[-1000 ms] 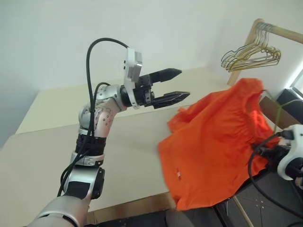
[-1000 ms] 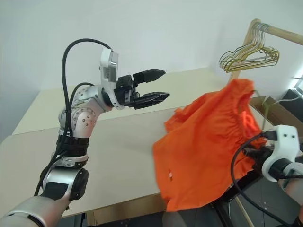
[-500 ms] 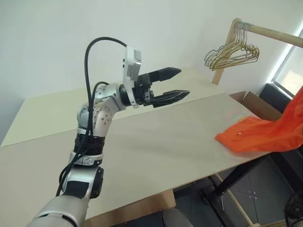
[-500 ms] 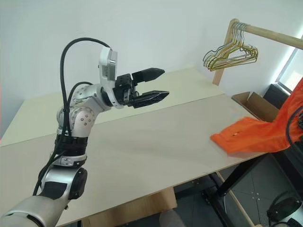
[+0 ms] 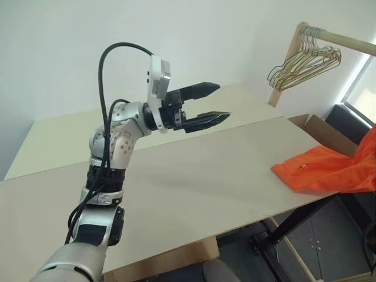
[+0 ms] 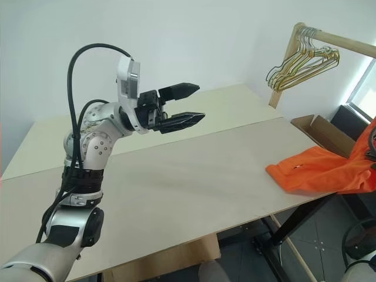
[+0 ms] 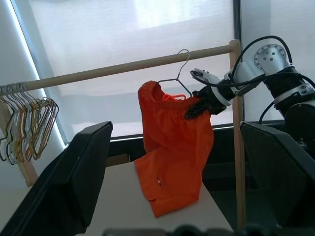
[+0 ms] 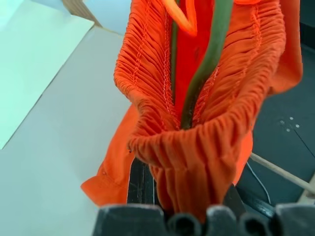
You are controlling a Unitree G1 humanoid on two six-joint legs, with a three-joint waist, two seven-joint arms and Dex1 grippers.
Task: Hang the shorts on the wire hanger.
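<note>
Lifted off the surface (image 5: 194, 176), the bright orange shorts (image 7: 172, 147) are held bunched at the waistband by the right gripper (image 7: 197, 105), wire hanger (image 7: 179, 73) partly hidden; left gripper (image 5: 211, 104) jaws wide

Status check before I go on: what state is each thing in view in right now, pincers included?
Bright orange fabric shorts: waistband lifted, hem trailing on the table.
Thin olive-grey wire hanger: hooked on the wooden rail, wire inside the waistband.
Left pincer: open, empty, above the pale wooden table.
Right pincer: shut on the waistband.
Bunch of gold and green wire hangers: hanging on the rail.
</note>
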